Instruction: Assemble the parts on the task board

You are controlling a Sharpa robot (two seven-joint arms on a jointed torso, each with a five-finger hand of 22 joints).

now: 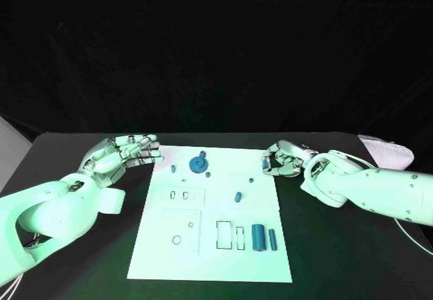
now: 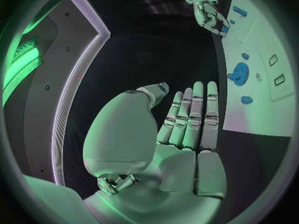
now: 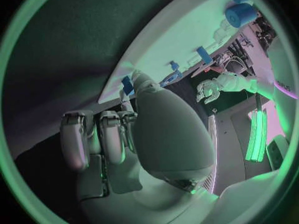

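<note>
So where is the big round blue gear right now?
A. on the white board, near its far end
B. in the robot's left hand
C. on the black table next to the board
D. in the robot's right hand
A: the head view shows the blue gear lying on the white task board near its far edge, between the left hand and the right hand, touched by neither.

The right robot hand [image 1: 281,160] has its fingers curled at the task board's [image 1: 213,250] two o'clock corner; whether it pinches a small blue part [image 3: 127,85] there is too hidden to tell. The small pegs near the blue gear [image 1: 198,165] are too tiny to identify. Both arms are cut off by the picture's edges.
</note>
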